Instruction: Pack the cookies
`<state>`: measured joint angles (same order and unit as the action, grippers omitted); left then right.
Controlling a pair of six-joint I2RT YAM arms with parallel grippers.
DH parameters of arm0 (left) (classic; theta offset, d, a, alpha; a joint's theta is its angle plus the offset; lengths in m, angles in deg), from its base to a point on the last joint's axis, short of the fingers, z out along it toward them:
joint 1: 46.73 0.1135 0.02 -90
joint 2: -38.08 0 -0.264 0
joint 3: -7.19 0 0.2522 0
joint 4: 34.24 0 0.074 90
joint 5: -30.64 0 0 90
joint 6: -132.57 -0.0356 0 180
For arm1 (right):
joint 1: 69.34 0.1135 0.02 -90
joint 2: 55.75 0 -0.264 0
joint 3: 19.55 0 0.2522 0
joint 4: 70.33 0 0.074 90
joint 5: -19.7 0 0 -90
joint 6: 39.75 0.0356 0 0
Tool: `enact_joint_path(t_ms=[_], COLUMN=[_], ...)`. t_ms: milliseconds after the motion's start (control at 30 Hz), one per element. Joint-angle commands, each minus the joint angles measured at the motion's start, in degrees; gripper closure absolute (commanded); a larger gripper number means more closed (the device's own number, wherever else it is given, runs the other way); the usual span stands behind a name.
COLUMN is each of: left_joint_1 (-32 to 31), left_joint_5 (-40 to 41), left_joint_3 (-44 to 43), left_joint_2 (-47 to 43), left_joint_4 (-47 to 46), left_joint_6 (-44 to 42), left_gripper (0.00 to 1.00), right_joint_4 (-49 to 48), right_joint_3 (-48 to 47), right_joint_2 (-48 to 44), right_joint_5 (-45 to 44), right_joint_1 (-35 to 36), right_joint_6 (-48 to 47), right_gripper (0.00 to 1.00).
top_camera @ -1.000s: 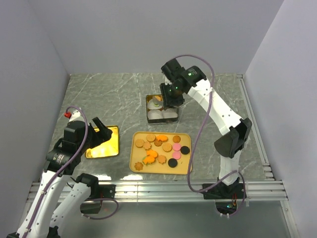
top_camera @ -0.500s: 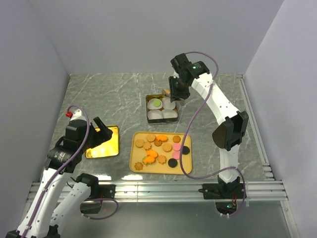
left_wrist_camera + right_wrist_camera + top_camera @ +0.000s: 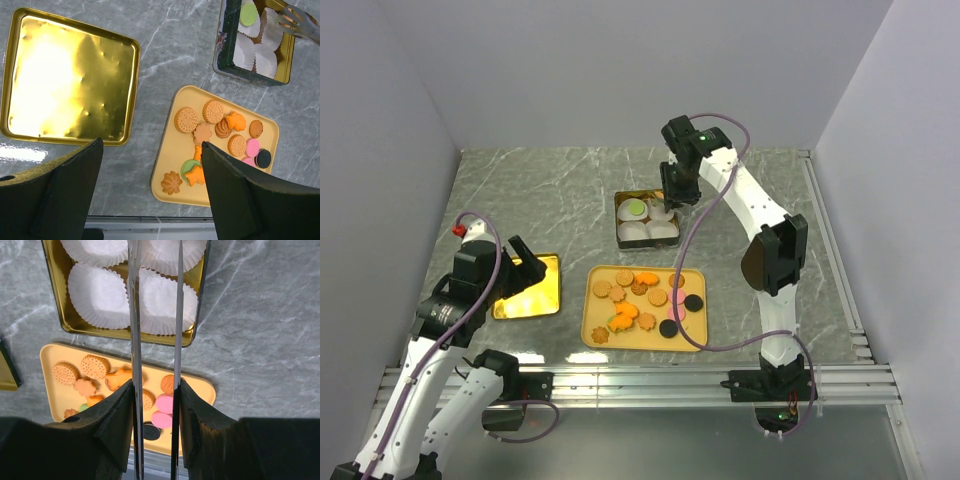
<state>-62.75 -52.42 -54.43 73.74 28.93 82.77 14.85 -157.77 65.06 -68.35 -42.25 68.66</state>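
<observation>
The cookies [image 3: 645,300] lie on a yellow tray [image 3: 592,330]; they are brown, orange, pink, green and black, and also show in the left wrist view [image 3: 220,135] and the right wrist view [image 3: 125,382]. One green cookie [image 3: 636,209] sits in a white paper cup inside the dark tin [image 3: 620,232]. My right gripper [image 3: 678,188] is shut on metal tongs [image 3: 133,315], whose blades hang over the tin's paper cups [image 3: 97,292]; the tong tips [image 3: 295,19] hold an orange cookie. My left gripper [image 3: 520,266] is open and empty, raised between the tray and the gold lid.
A gold lid [image 3: 528,287] lies flat left of the tray, also in the left wrist view [image 3: 65,75]. The tin [image 3: 222,45] holds several white paper cups. Grey walls stand close on three sides. A metal rail runs along the near edge.
My right gripper with the tongs has come down and drawn back over the tin towards its far right corner. The left arm has not moved.
</observation>
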Motion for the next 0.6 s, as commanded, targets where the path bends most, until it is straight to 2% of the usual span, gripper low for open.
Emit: enact_joint_path(t_ms=[0, 200, 567], left_joint_1=[-0.16, -0.16, -0.16], left_joint_5=[0.79, 1.06, 1.59], left_joint_3=[-0.57, -0.48, -0.57], left_joint_2=[0.2, 0.38, -0.24], left_joint_4=[-0.01, 0.08, 0.43], left_joint_6=[0.84, 0.93, 1.28], left_gripper=[0.14, 0.14, 0.14], right_joint_4=[-1.72, -1.89, -1.72], right_joint_3=[-0.08, 0.36, 0.27], right_joint_2=[-0.58, -0.14, -0.4], right_joint_5=[-0.99, -1.25, -1.87], right_joint_1=[-0.55, -0.72, -0.9], right_joint_6=[-0.75, -0.48, -0.22], right_gripper=[0.61, 0.53, 0.44])
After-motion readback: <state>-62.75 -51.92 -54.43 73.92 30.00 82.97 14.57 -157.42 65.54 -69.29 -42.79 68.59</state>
